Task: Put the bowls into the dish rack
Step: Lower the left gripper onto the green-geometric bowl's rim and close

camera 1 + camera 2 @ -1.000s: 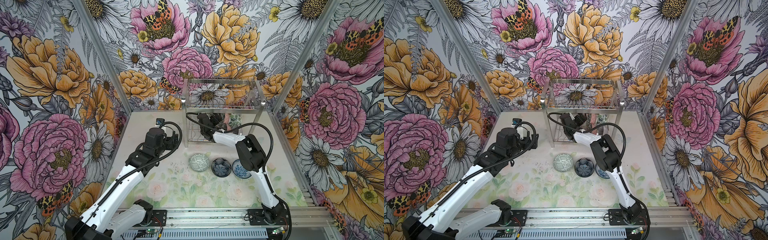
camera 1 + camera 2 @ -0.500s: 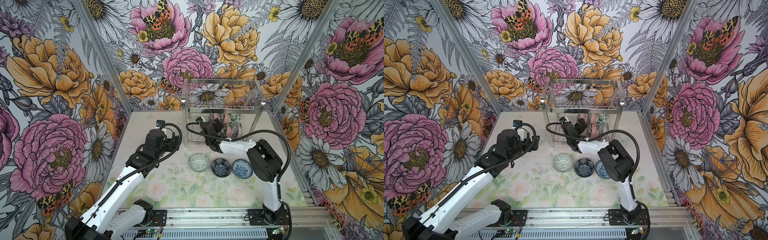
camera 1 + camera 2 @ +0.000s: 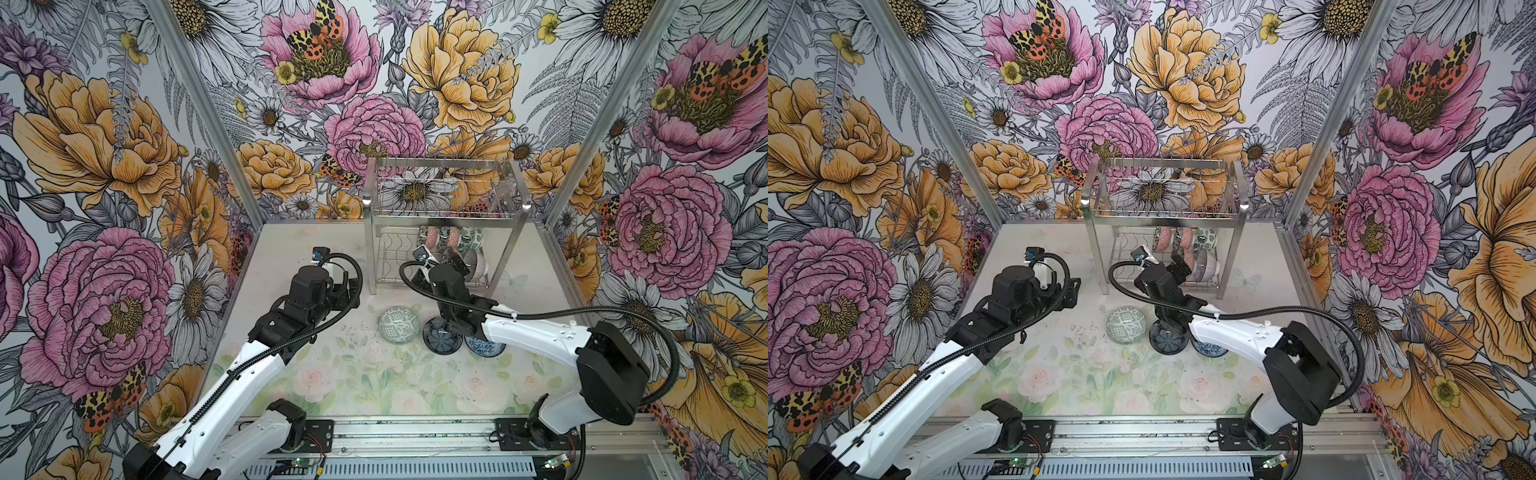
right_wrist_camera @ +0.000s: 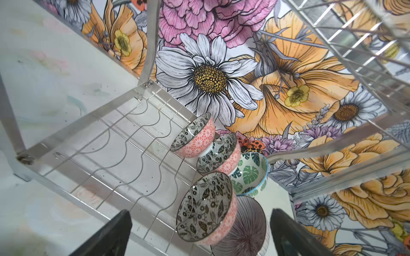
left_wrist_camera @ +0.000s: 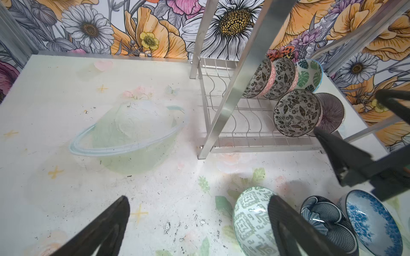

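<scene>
On the left of the table (image 3: 291, 257), the left gripper (image 5: 198, 199) hangs over the printed surface. Its jaws are spread wide and empty, and it points toward the dish rack (image 3: 371, 249).

To its right, in front of the rack, three bowls rest on the table in a close row:
- a green geometric bowl (image 3: 398, 325), showing its patterned inside;
- a dark blue ribbed bowl (image 3: 441, 340), just beside it;
- a blue floral bowl (image 3: 484, 348), partly hidden in both top views beneath the right arm (image 3: 536, 336).

The two-tier rack stands at the back of the table, near the flowered wall (image 3: 415, 83). Five bowls stand on edge in the right half of its wavy lower shelf.
- The rear row, as the right wrist view shows it, holds the far floral bowl (image 4: 193, 135), then the second floral bowl (image 4: 218, 153). Both are black-and-white inside and pink outside. The green leaf bowl (image 4: 250, 175) ends the row.
- The front row holds the front floral bowl (image 4: 204, 206), with the striped bowl (image 4: 246, 228) nested close behind it.

The right gripper (image 4: 200, 212) is at the rack's front edge, jaws wide apart and gripping nothing. The front floral bowl shows between its fingers (image 4: 106, 235), beyond their tips.
</scene>
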Controlling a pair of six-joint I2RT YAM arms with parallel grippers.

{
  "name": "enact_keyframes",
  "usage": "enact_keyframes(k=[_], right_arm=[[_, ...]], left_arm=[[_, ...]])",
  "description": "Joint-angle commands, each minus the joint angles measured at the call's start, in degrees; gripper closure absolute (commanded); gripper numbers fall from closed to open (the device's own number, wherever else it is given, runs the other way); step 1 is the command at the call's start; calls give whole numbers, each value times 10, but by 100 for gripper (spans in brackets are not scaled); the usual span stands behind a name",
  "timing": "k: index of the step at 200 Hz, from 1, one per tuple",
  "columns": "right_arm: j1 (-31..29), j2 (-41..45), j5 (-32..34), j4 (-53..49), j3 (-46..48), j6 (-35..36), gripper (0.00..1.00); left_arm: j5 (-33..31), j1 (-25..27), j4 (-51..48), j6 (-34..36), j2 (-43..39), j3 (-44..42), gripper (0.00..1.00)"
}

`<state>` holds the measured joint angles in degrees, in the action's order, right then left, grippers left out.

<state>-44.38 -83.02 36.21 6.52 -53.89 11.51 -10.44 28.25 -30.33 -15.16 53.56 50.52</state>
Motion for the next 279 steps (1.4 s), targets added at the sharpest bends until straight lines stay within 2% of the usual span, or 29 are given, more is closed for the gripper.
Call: enact_keyframes(k=[1, 27, 36, 59, 102, 168, 242, 279], right_arm=[[16, 72, -50, -80, 18, -109, 0], [55, 129, -92, -145, 26, -168, 0], [68, 142, -104, -159, 30, -180, 0], [97, 160, -127, -192, 29, -201, 0], [126, 154, -155, -213, 20, -207, 1], [143, 132, -163, -212, 9, -206, 1], [149, 120, -170, -209, 4, -206, 1], [149, 114, -173, -207, 1, -206, 2]], left_arm=[[-8, 21, -8, -18, -3, -8, 1], [-12, 50, -6, -35, 11, -18, 1], [-31, 59, -4, -43, 18, -23, 1], [-20, 73, 17, -69, 35, -42, 1], [84, 81, 109, -137, 75, -109, 1], [129, 90, 145, -146, 178, -118, 2], [138, 90, 170, -141, 267, -90, 30], [147, 88, 189, -150, 299, -79, 50]])
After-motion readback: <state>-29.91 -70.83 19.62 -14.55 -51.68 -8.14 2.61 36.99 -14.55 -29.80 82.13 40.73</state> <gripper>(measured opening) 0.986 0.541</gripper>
